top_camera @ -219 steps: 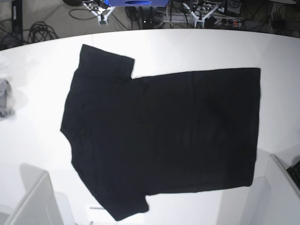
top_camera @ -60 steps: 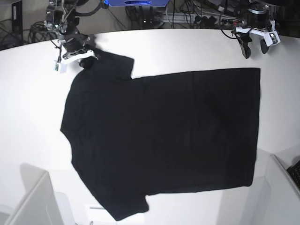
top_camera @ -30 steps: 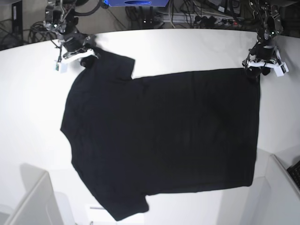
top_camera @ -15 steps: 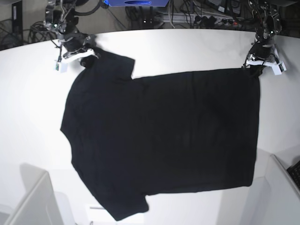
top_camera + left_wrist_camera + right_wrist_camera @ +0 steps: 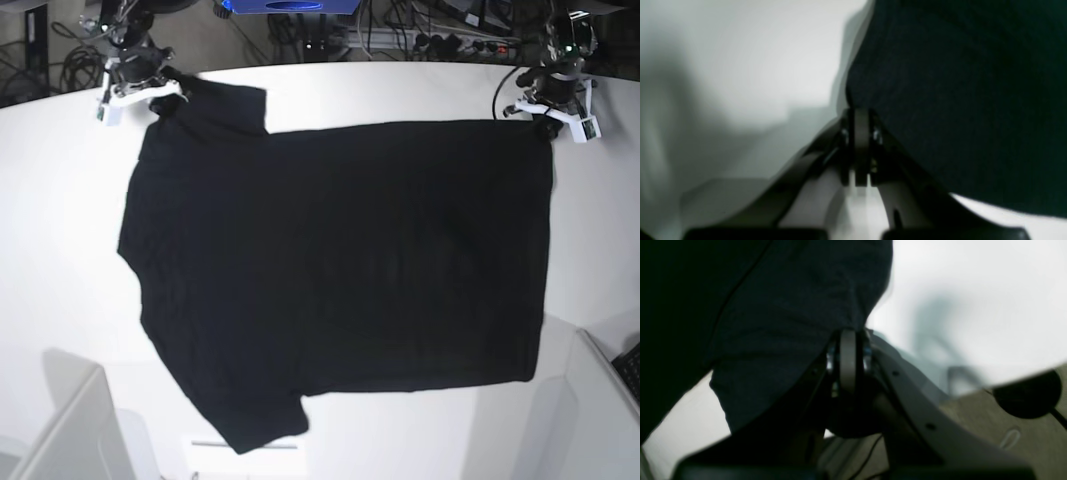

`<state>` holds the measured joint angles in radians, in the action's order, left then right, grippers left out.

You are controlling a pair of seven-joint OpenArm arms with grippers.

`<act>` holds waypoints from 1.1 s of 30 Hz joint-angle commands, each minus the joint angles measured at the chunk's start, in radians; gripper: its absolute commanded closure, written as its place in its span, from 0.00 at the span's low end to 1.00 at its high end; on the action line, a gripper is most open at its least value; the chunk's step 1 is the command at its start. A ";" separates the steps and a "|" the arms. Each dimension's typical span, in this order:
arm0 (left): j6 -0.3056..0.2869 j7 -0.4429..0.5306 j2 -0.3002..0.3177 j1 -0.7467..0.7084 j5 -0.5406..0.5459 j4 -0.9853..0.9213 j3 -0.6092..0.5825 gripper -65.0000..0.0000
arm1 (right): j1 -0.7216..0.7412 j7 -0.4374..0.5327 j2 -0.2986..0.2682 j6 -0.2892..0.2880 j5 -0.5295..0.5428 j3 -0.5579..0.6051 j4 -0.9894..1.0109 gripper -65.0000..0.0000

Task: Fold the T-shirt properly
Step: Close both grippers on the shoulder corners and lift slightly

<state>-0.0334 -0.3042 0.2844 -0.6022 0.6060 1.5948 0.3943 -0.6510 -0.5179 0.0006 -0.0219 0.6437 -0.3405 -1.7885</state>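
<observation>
Pinching the black T-shirt (image 5: 340, 270) along the table's (image 5: 60, 250) far edge, both claws are clamped: left claw (image 5: 548, 118) on a hem corner, right claw (image 5: 150, 92) on a sleeve.

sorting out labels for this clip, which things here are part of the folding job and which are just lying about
Part of the job: T-shirt, left gripper and right gripper, each shut on a far corner.

Just lying about: cables behind the table.

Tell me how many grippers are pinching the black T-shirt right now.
2. The right gripper pinches the sleeve corner at the base view's top left; the left gripper pinches the black T-shirt's hem corner at top right.
</observation>
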 commanded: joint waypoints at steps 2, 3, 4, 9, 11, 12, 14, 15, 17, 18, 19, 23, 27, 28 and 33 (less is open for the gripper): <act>0.002 0.001 0.011 -0.042 -0.002 0.040 0.005 1.00 | -0.037 -0.032 -0.003 0.027 -0.023 -0.004 -0.021 1.00; 0.002 0.001 0.011 -0.058 -0.004 0.055 0.005 1.00 | -0.045 -0.032 -0.003 0.027 -0.023 -0.004 -0.029 1.00; 0.002 0.001 0.009 -0.075 -0.004 0.066 0.005 1.00 | -0.054 -0.032 -0.001 0.027 -0.023 -0.004 -0.037 1.00; 0.002 0.003 0.009 -0.138 -0.004 0.103 0.005 1.00 | -0.100 -0.034 -0.001 0.027 -0.023 -0.004 -0.064 1.00; 0.002 0.003 0.009 -0.163 -0.004 0.111 0.005 1.00 | -0.120 -0.028 0.000 0.027 -0.023 -0.004 -0.078 1.00; 0.002 0.003 0.011 -0.170 -0.004 0.115 0.005 1.00 | -0.128 -0.028 0.003 0.027 -0.022 -0.006 -0.087 1.00; 0.002 0.003 0.009 -0.192 -0.004 0.126 0.025 1.00 | -0.143 -0.028 0.020 0.027 -0.022 -0.006 -0.112 1.00; 0.002 0.003 0.006 -0.198 -0.004 0.138 0.038 1.00 | -0.146 -0.028 0.023 0.027 -0.022 -0.006 -0.124 1.00; 0.002 0.003 0.002 -0.201 -0.004 0.160 0.045 1.00 | -0.146 -0.028 0.025 0.027 -0.022 -0.002 -0.146 1.00; 0.002 0.003 -0.001 -0.206 -0.004 0.174 0.047 1.00 | -0.145 -0.028 0.026 0.027 -0.022 0.001 -0.158 1.00; 0.002 0.003 -0.004 -0.207 -0.004 0.192 0.047 1.00 | -0.142 -0.031 0.026 0.027 -0.022 0.002 -0.173 1.00; 0.003 -0.002 -0.006 -0.200 -0.004 0.243 0.039 1.00 | -0.123 -0.032 0.026 0.027 -0.022 0.004 -0.218 1.00; 0.007 -0.003 -0.007 -0.189 -0.004 0.264 0.038 1.00 | -0.082 -0.034 0.025 0.027 -0.022 -0.001 -0.218 1.00; 0.007 -0.003 -0.007 -0.181 -0.004 0.269 0.036 1.00 | -0.071 -0.034 0.025 0.027 -0.022 0.001 -0.219 1.00; 0.008 -0.005 -0.007 -0.152 -0.004 0.270 0.039 1.00 | -0.025 -0.034 0.020 0.027 -0.023 0.004 -0.222 1.00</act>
<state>-0.0257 -0.3290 0.2691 -0.7448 0.6025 1.8469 0.4248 -0.6712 -0.5701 0.0273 0.0113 0.6170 -0.3355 -1.9900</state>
